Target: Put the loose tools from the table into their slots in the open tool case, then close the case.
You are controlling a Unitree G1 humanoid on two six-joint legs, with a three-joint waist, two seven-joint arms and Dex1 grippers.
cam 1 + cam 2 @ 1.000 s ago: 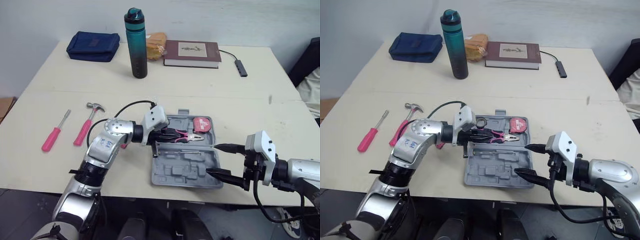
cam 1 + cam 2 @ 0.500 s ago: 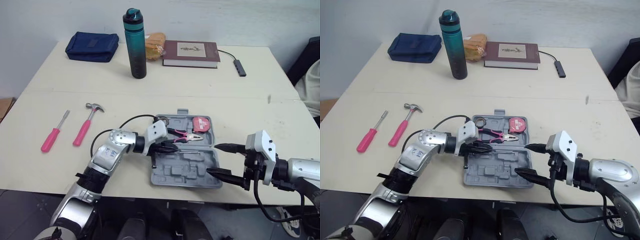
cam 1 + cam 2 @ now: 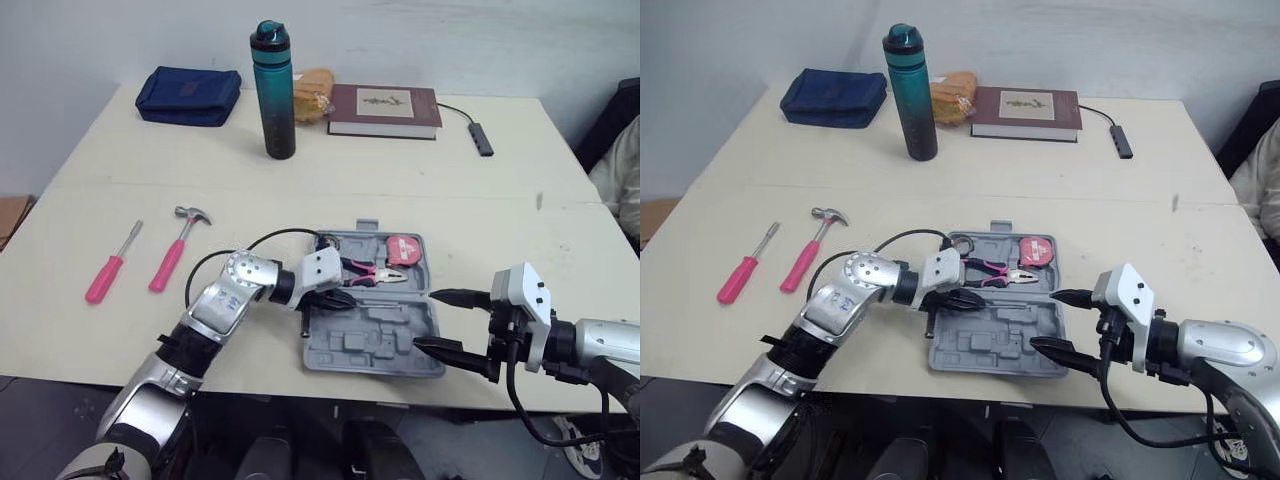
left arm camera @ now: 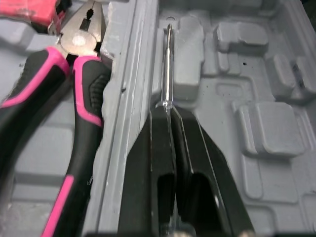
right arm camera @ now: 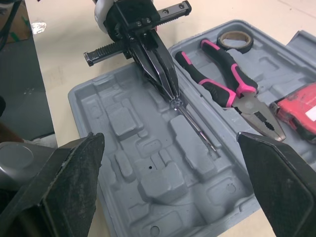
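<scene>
Left pincer (image 5: pixel 170 94) clamping metal shaft (image 5: pixel 198 127) in tool case (image 3: pixel 372 347), right pincer (image 3: pixel 424 320) agape, cream table (image 3: pixel 400 170).

Bright, even indoor light falls softly across the pale table (image 3: pixel 420 170). Shadows beneath the tool case (image 3: pixel 375 345) are faint and short. The screwdriver (image 4: pixel 169 64) glints along its metal shaft.

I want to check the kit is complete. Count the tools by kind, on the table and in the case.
Hammer: 1
Screwdriver: 1
Pliers: 1
Tape measure: 1
Tape roll: 1
Thin metal-shafted tool, held by the left gripper: 1
Total: 6
</scene>
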